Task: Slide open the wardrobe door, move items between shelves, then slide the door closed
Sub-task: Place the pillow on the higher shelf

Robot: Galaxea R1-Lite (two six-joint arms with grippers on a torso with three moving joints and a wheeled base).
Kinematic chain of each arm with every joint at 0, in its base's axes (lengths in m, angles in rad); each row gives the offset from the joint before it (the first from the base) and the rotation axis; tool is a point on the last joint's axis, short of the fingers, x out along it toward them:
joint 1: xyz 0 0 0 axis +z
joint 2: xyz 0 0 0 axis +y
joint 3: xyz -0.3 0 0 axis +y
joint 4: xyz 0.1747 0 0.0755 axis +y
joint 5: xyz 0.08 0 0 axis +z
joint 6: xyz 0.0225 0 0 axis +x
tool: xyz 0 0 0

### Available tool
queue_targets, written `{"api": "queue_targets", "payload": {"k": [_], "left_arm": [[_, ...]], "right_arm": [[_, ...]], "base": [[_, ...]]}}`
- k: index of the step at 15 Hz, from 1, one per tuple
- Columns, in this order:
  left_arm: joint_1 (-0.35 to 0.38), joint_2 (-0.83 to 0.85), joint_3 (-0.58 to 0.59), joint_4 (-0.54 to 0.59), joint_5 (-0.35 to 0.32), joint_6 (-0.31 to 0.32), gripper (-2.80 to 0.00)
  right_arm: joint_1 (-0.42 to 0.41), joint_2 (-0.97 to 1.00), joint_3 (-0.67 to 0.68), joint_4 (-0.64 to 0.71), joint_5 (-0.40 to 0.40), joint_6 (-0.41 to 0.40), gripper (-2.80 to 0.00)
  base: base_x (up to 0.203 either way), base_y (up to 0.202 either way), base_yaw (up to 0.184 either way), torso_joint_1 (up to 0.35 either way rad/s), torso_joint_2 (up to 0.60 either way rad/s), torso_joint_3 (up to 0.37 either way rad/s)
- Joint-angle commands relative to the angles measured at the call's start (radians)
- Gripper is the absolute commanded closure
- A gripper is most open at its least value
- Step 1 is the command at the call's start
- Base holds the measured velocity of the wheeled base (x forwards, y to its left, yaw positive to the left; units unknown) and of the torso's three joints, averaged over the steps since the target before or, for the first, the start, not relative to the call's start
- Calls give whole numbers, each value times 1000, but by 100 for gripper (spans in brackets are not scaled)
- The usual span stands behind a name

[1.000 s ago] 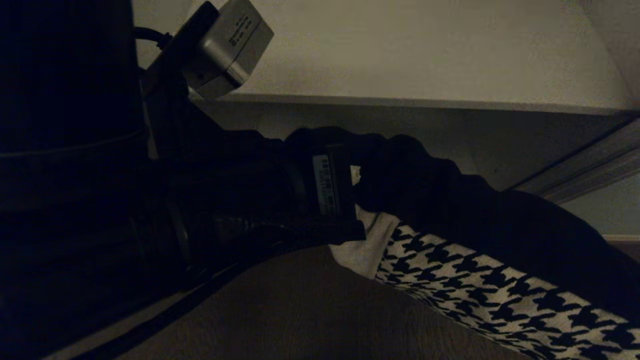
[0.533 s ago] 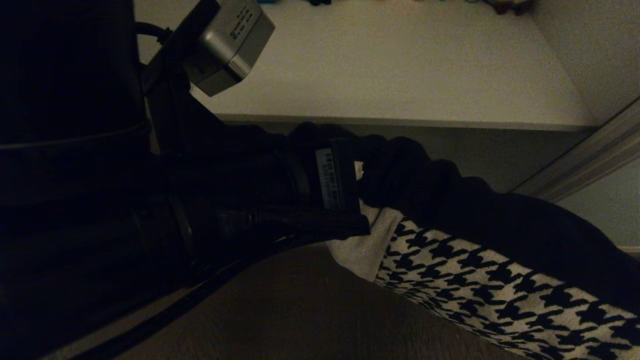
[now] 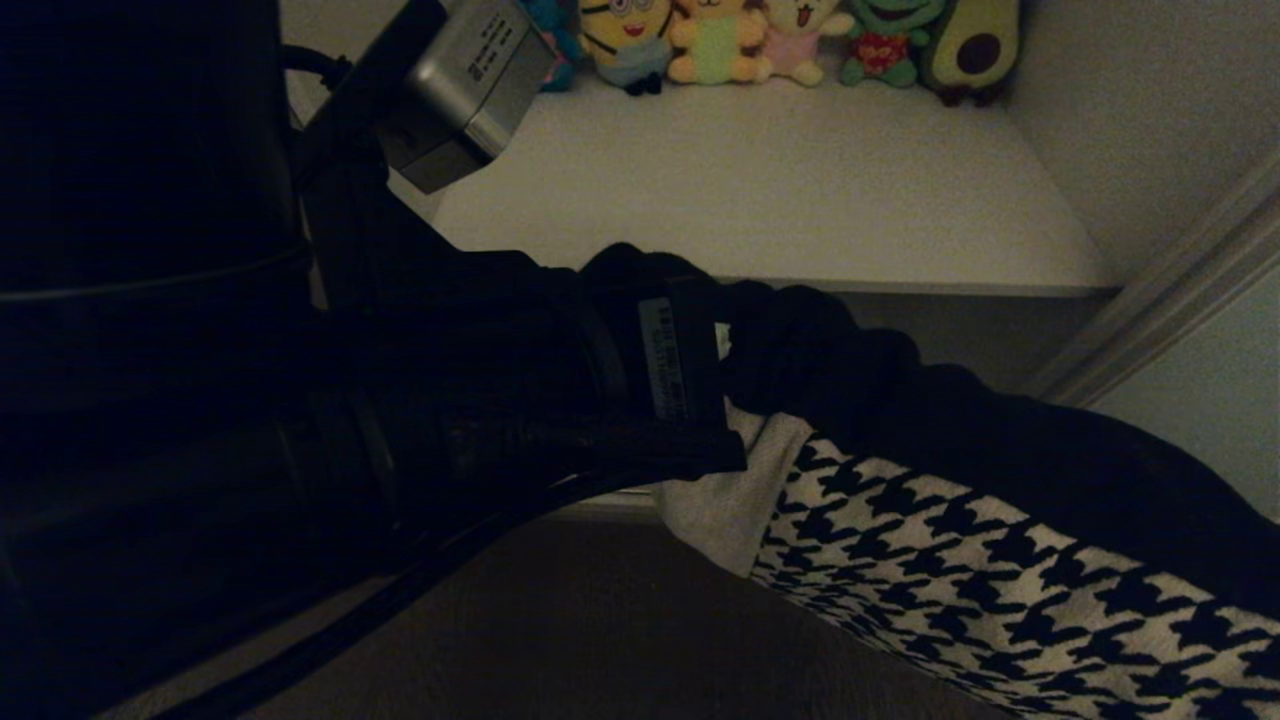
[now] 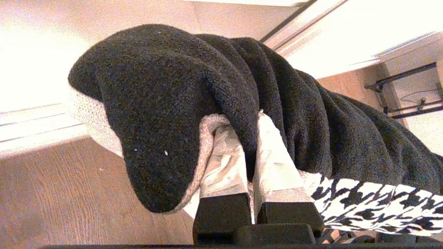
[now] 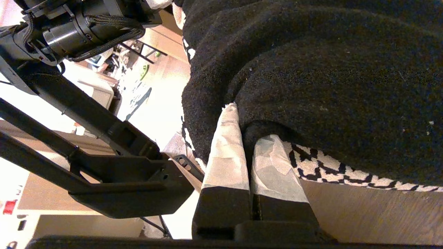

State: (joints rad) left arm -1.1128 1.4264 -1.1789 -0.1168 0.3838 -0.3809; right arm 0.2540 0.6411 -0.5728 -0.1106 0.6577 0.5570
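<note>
Off-white shelf, unreadable arm label

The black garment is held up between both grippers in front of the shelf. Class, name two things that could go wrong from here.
1. Each gripper, left and right, pinches only a fold of the black garment, so it may slip free.
2. The houndstooth fabric hangs below and could catch the front edge of the shelf.
</note>
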Motion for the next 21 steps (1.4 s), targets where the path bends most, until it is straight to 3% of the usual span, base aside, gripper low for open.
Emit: {"api": "queue_targets", "payload": {"k": [1,15,21], "left_arm": [[1,3,1,-1,3,-3,0],[1,-3,3,-2,1,0,0],[10,-2,-114,37,15,32,0]], "right_arm": [[1,2,1,-1,3,3,0],[1,14,1,-1,5,3,0],[-1,105,-160,13,-9,2,0]], "base": [[0,0,0,-1,-2,203],[0,0,0,2,0,46],[0,0,0,0,0,0]]}}
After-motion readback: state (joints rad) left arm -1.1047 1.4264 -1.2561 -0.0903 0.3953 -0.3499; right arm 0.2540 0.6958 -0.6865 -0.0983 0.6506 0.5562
